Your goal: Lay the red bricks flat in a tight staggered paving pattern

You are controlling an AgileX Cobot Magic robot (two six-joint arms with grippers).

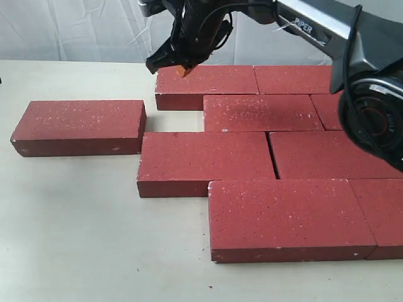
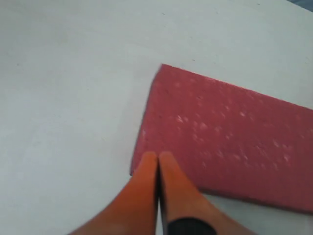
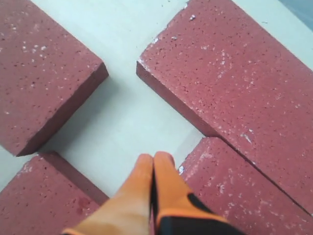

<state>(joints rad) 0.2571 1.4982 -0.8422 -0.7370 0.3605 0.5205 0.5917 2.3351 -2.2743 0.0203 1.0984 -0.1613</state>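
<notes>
Your right gripper (image 1: 182, 68) has its jaws pressed together, with the orange tips meeting and nothing between them. It hangs in the air above the bricks (image 1: 264, 113) and touches none of them. From its own wrist camera, the tips (image 3: 153, 161) point at a bare patch of table (image 3: 132, 112). Four brick corners close around that patch. One long brick (image 3: 230, 83) runs just beyond the tips on one side. The loose brick (image 3: 44, 68) sits beyond them on the other, apart from the rest. Two more lie close beside the fingers, one on each flank.

In the wide view the loose brick (image 1: 79, 126) lies flat, off to the side of the jaws and away from the arm. The others lie flat in staggered rows with their edges touching or nearly so.

Your left gripper (image 2: 158, 159) is also closed and empty. Its tips sit at a corner of a flat brick (image 2: 230, 142). You cannot tell from that blurred picture whether they touch it.
</notes>
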